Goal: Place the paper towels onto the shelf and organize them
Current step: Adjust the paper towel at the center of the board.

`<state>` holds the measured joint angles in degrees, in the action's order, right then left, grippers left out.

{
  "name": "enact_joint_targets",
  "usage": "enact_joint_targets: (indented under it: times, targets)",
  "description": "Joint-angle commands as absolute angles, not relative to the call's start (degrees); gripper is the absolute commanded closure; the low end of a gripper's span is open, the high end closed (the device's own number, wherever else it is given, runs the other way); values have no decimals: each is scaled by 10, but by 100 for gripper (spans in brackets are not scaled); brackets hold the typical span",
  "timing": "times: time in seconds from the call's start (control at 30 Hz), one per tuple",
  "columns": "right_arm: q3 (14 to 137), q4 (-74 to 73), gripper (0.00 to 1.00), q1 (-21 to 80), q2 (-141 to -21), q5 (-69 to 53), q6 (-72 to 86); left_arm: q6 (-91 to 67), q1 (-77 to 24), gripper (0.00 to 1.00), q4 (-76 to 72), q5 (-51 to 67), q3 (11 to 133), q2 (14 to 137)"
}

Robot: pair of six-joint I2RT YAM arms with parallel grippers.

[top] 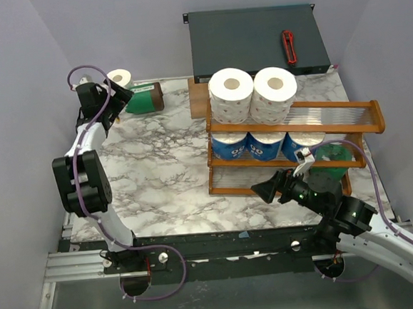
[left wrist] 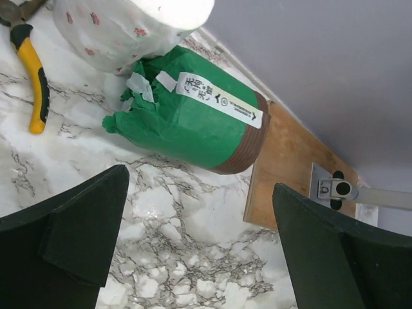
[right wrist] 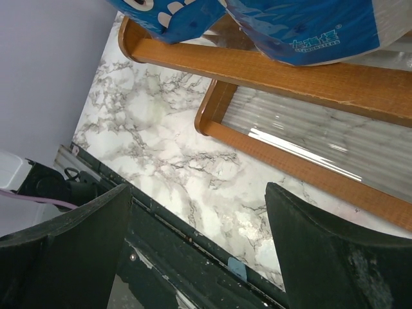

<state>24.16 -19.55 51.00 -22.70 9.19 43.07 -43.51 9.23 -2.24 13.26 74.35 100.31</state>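
Note:
The shelf (top: 364,106) stands on the right of the marble table. Two bare white paper towels (top: 231,92) stand on its top tier, and blue-wrapped rolls (top: 266,146) fill the middle tier. A green-wrapped one (top: 337,155) shows at the shelf's right end. At the far left a green-wrapped roll (left wrist: 187,119) lies on its side beside an upright white roll (left wrist: 122,29). My left gripper (left wrist: 199,244) hovers open just short of the green roll, holding nothing. My right gripper (right wrist: 199,251) is open and empty over the table's near edge, in front of the shelf's lowest tier (right wrist: 290,138).
Yellow-handled pliers (left wrist: 33,80) lie in front of the white roll. A thin wooden board (left wrist: 290,174) lies right of the green roll, against the back wall. A dark grey metal box (top: 255,43) with a red tool (top: 289,46) on it stands behind the shelf.

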Motion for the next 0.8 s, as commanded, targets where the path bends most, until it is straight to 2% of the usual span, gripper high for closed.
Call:
enact_joint_targets:
  times: [0.0,0.13,0.63,0.77]
  targets:
    - [234,-199,12,511,-224,94,433,-445,111,2,-79,248,811,1089]
    - [228,-191,12,511,-215,94,429,-446,112,1,-52,263,875,1147]
    - [225,-190,11,511,-216,118,428,-466,103,1,-21,218,955,1234]
    - [226,-189,11,511,-217,118,427,-457,89,1,31,214,1005,1262]
